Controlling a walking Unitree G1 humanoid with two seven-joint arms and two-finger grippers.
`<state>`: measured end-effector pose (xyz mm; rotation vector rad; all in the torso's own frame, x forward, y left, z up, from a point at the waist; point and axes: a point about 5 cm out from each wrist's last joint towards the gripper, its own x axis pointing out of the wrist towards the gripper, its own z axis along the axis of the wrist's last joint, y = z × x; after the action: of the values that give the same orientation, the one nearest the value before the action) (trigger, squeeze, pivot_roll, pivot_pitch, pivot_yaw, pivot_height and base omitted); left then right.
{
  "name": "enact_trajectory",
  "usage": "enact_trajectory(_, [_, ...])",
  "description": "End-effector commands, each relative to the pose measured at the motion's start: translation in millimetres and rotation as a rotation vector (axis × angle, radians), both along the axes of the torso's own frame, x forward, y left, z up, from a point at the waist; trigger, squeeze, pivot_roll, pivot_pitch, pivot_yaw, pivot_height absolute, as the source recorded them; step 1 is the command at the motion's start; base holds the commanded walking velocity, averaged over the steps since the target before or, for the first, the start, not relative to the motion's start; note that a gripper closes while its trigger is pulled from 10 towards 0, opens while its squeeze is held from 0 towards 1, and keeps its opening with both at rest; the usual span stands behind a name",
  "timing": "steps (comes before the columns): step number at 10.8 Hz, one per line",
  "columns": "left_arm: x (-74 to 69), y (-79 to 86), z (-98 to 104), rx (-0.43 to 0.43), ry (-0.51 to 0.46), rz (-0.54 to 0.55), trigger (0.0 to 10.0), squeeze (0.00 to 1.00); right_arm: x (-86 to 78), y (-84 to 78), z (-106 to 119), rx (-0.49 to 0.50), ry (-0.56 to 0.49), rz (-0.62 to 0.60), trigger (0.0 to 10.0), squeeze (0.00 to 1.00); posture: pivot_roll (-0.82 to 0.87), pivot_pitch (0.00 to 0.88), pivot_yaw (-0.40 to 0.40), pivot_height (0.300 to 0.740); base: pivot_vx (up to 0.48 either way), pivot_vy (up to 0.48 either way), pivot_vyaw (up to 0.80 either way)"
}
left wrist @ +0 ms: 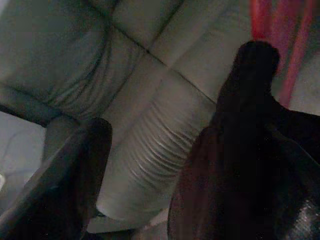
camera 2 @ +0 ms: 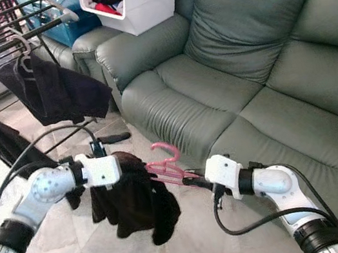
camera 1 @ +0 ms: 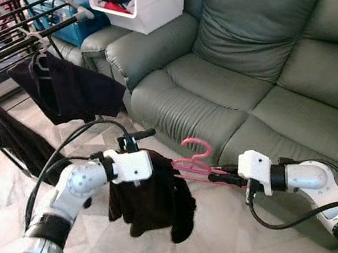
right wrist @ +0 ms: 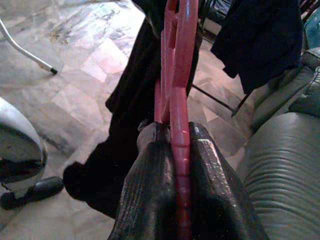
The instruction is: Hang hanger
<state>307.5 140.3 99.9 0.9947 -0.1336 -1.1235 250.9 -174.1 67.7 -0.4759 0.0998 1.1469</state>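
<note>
Before sofa (camera 1: pixel 242 61): right end effector (right wrist: pixel 176 150) clamps pink hanger (camera 1: pixel 191 162).

Pink hanger (camera 1: pixel 191 162) partly under dark garment (camera 1: pixel 149 202)

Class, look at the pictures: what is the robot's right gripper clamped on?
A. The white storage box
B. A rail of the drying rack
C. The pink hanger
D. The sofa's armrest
C: the right gripper has its two black fingers pressed shut on either side of the pink hanger, which carries a dark garment.
</note>
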Motion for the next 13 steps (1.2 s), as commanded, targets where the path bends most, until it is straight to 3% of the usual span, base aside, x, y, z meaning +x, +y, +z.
enact_trajectory(1, [1.8,0.7,1,0.024,-0.001,-0.014,2.7,0.0,1.4,2.0,5,0.002,-0.035,0.023,10.0,0.0,-0.1,0.0,-0.025,0.74,0.0,0.0,0.0])
enact_trajectory(11, [1.8,0.7,1,0.024,-0.001,-0.014,2.7,0.0,1.4,2.0,5,0.002,-0.035,0.023,10.0,0.0,-0.1,0.0,-0.025,0.74,0.0,0.0,0.0])
enact_trajectory(12, [3.4,8.7,-7,0.102,0.089,-0.026,0.0,0.0,4.0,4.6,5,-0.006,-0.076,0.019,10.0,0.0,-0.1,0.0,-0.021,0.74,0.0,0.0,0.0])
enact_trajectory(13, [2.6,21.5,-17,0.212,0.223,-0.032,0.0,0.0,7.6,8.7,7,-0.012,-0.125,0.012,10.0,0.0,-0.1,0.0,-0.024,0.74,0.0,0.0,0.0])
